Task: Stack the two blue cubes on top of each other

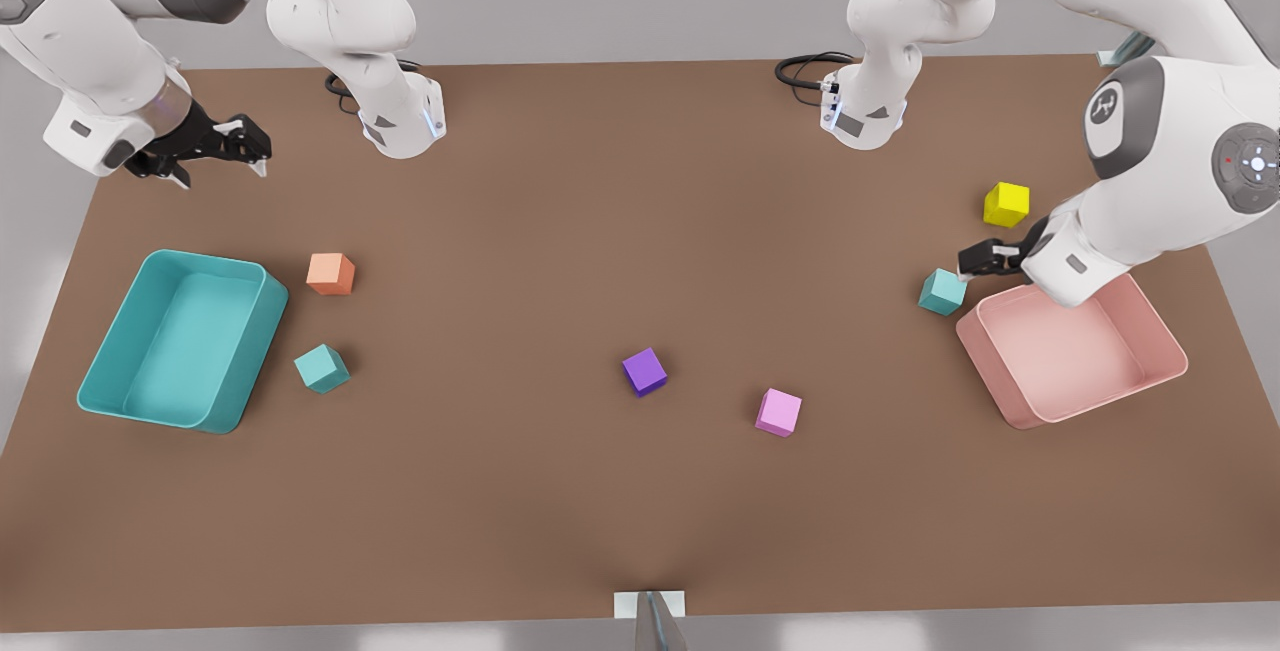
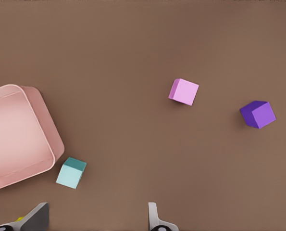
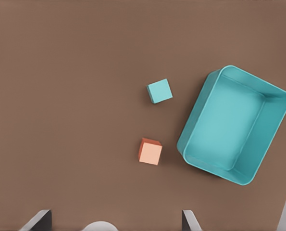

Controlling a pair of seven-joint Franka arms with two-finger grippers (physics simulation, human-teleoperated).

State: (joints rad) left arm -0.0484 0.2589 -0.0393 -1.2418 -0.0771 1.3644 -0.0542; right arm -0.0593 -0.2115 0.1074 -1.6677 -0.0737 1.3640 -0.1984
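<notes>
One blue cube [image 1: 321, 368] lies beside the teal bin [image 1: 110, 371] on the front view's left; the right wrist view has this blue cube [image 3: 159, 91] too. The other blue cube [image 1: 942, 292] rests against the pink bin's [image 1: 1160, 371] corner on the front view's right, and it appears as a blue cube [image 2: 71, 172] in the left wrist view. My left gripper [image 1: 968, 260] hovers open just behind and above that cube, fingertips [image 2: 154, 216] spread wide. My right gripper [image 1: 252, 145] hangs open, high at the far left, well behind the teal bin.
An orange cube [image 1: 331, 273] sits behind the left blue cube. A yellow cube [image 1: 1006, 204] lies behind my left gripper. A purple cube [image 1: 645, 371] and a pink cube [image 1: 778, 412] lie mid-table. Both arm bases stand at the table's far edge.
</notes>
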